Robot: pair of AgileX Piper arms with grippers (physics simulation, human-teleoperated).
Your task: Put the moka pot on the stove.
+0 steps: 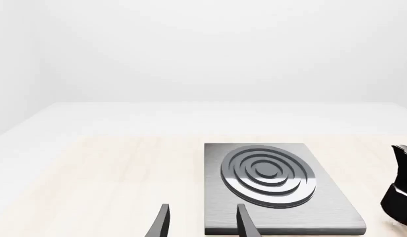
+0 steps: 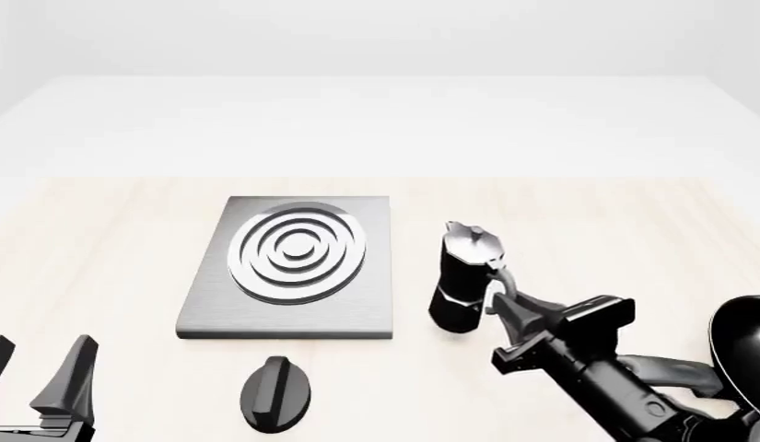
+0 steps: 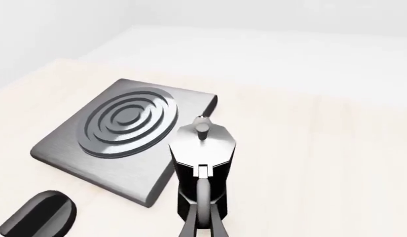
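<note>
The moka pot (image 2: 463, 276) stands upright on the table just right of the stove (image 2: 294, 313), its grey handle toward me. It also shows in the right wrist view (image 3: 202, 148) and at the edge of the left wrist view (image 1: 400, 190). My right gripper (image 2: 503, 302) reaches in from the lower right, its fingers (image 3: 216, 228) pressed on either side of the pot's handle. The stove (image 3: 91, 153) is a grey slab with black burner rings and nothing on it (image 1: 328, 197). My left gripper (image 2: 36, 368) is open and empty at the front left, short of the stove (image 1: 203, 226).
A black oval knob (image 2: 275, 394) lies on the table in front of the stove; it also shows in the right wrist view (image 3: 39, 217). A black frying pan (image 2: 744, 354) sits at the right edge, beside my right arm.
</note>
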